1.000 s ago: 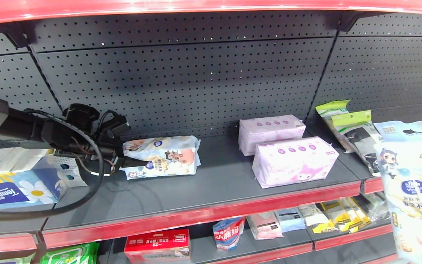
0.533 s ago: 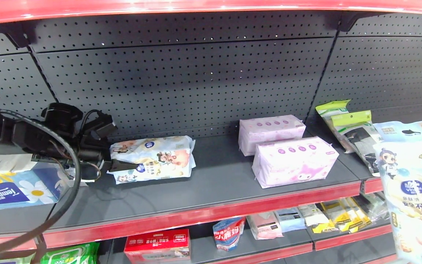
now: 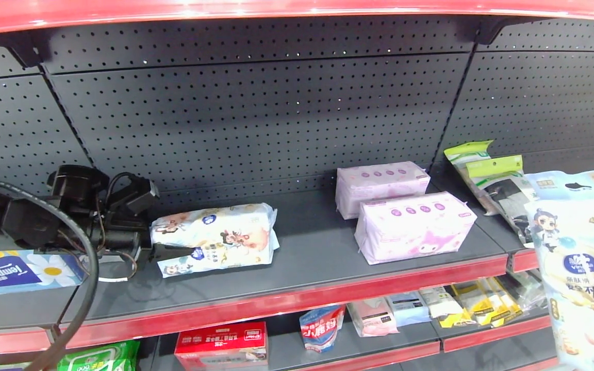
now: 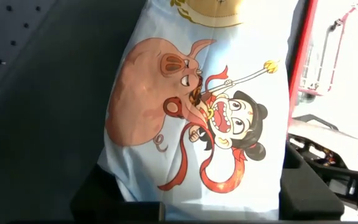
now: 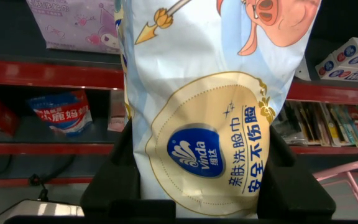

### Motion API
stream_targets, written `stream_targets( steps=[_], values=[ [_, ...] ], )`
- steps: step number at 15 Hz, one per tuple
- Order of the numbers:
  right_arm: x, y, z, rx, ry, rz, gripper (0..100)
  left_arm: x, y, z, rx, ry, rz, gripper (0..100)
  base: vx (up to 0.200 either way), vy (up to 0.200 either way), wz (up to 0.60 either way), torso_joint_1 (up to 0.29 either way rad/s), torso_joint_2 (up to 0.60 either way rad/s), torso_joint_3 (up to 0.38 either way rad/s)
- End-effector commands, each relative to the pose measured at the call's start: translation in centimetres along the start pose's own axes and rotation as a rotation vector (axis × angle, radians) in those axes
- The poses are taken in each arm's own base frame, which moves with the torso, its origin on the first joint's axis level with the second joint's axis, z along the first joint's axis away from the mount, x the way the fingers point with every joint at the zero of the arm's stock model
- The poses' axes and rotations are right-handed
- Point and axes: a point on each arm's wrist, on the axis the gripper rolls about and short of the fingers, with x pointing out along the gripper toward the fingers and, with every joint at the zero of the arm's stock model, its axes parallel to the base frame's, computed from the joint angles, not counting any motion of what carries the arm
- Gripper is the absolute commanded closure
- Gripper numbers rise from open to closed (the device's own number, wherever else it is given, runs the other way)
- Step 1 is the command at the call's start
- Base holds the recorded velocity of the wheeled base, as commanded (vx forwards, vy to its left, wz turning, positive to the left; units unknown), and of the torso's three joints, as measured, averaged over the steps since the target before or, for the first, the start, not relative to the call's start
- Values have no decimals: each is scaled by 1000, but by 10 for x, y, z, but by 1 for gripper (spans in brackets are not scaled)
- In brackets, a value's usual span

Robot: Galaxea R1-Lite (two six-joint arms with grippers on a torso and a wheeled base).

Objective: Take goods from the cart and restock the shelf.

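While left pincer (image 3: 170, 247) clamps pillowy film pack (image 3: 219, 234), matte shelf (image 3: 317, 257) below, right pincer (image 5: 201, 186) clamps glossy bag (image 3: 570, 242).

Head camera toward shelf (image 3: 317, 257); wrist cameras tight on packs (image 4: 197, 124).

On the shelf (image 3: 302, 257), the flat tissue pack (image 3: 219, 238) lay left of centre in the frame, its left end between the left gripper's (image 3: 170, 245) fingers. Right of centre, the front tissue block (image 3: 414, 226) sat just before the rear tissue block (image 3: 381, 185). A tissue box (image 3: 18, 268) lay at the left edge. The upright tissue pack (image 3: 580, 278) stood lower right, between the right gripper's (image 5: 197, 174) fingers.
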Motion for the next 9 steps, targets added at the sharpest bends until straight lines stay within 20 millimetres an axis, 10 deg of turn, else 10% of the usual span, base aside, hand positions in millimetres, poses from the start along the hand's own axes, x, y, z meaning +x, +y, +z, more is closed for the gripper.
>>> stream_targets(
  steps=[1, 9],
  values=[
    [1, 0, -1, -1, 4, 2, 100, -3, -3, 1, 6, -6, 1, 100, 0, 0, 0, 0, 0, 0],
    [0, 0, 0, 0, 1, -2, 100, -4, -24, -12, 9, -35, -27, 100, 0, 0, 0, 0, 0, 0]
  ],
)
